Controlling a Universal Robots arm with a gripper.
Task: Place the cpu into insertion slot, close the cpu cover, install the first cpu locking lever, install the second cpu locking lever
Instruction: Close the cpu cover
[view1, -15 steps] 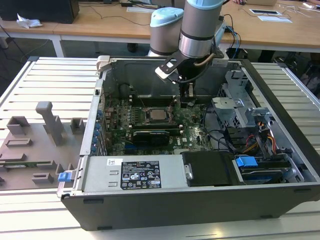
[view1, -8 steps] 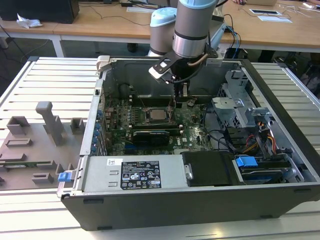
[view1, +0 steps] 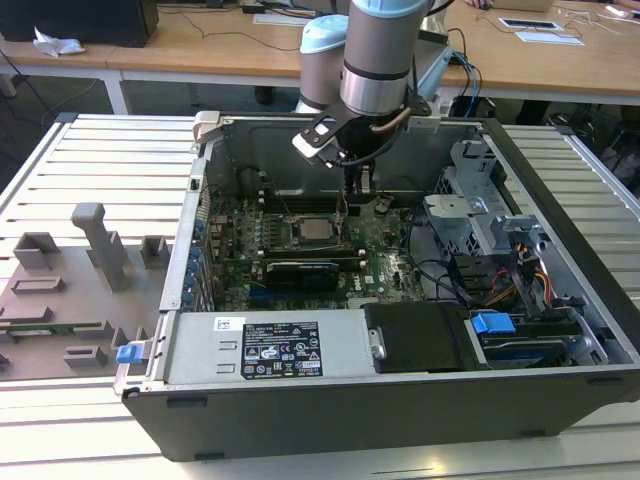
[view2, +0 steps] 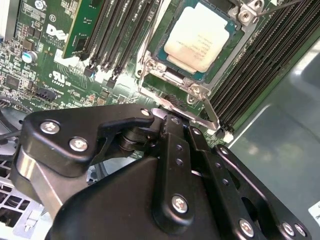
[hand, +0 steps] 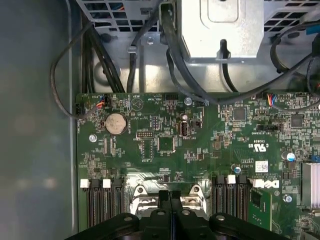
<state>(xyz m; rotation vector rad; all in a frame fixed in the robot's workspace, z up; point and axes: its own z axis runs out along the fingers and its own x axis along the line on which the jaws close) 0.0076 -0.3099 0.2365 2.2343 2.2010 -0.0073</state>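
The cpu (view2: 199, 36) lies flat in the insertion slot (view1: 297, 241), its dull silver top facing up; in the exterior view the cpu (view1: 316, 231) sits mid-motherboard inside the open computer case. The cpu cover (view2: 229, 56) stands open beside the chip as a silver frame. A thin silver locking lever (view2: 210, 107) runs along one side of the socket, towards my gripper. My gripper (hand: 170, 197) hangs just beside the socket's edge, on the exterior view's right of the socket. Its black fingers are pressed together, and nothing shows between them.
Long black memory slots (view2: 114, 35) flank the socket on both sides. Black cables (hand: 115, 65) and a metal drive cage (view1: 478, 215) crowd the case beyond the board. A power supply (view1: 270, 345) fills the near side. Grey fixtures (view1: 100, 245) stand on the table at the exterior view's left.
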